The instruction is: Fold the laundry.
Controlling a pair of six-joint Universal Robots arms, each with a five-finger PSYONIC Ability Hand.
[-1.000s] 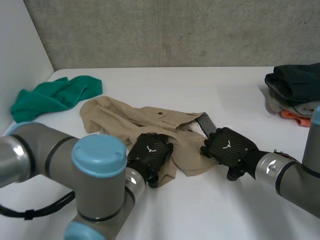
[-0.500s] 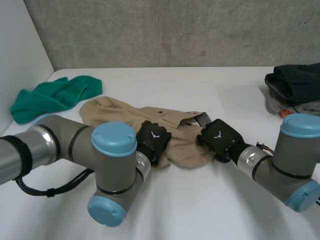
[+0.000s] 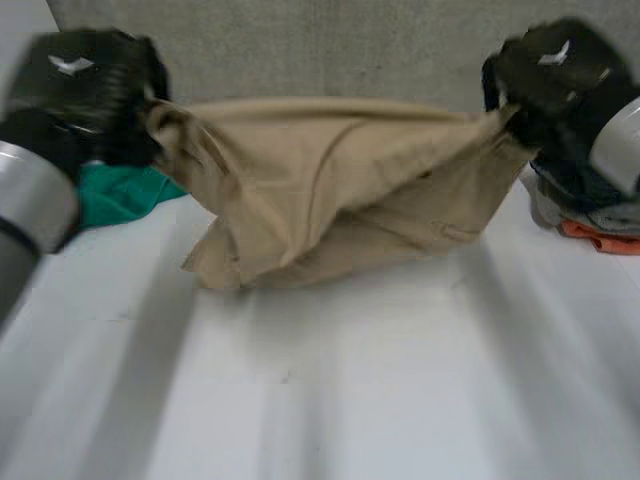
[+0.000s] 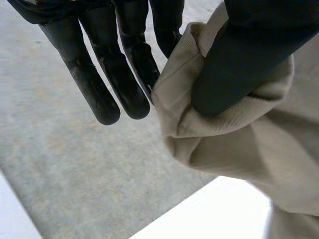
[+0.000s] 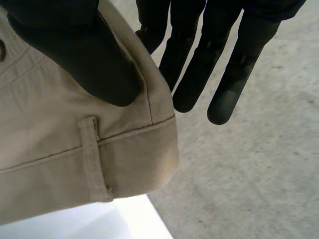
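A beige pair of trousers (image 3: pixel 340 190) hangs stretched between my two raised hands, and its lower end is above the white table (image 3: pixel 350 400). My left hand (image 3: pixel 85 90) holds one upper corner. In the left wrist view the thumb (image 4: pixel 239 64) pinches a bunch of the beige cloth (image 4: pixel 239 149) against the fingers (image 4: pixel 134 74). My right hand (image 3: pixel 555 80) holds the other upper corner. There the thumb (image 5: pixel 75 55) presses the waistband (image 5: pixel 124 149), by a belt loop, against the fingers (image 5: pixel 199 64).
A green cloth (image 3: pixel 125 195) lies on the table at the left, behind the trousers. A pile of dark, grey and orange clothes (image 3: pixel 590 215) sits at the right edge. A grey wall rises behind the table.
Both hands have closed on the trousers, which lay crumpled on the table, then lifted them high and moved apart, spreading the cloth.
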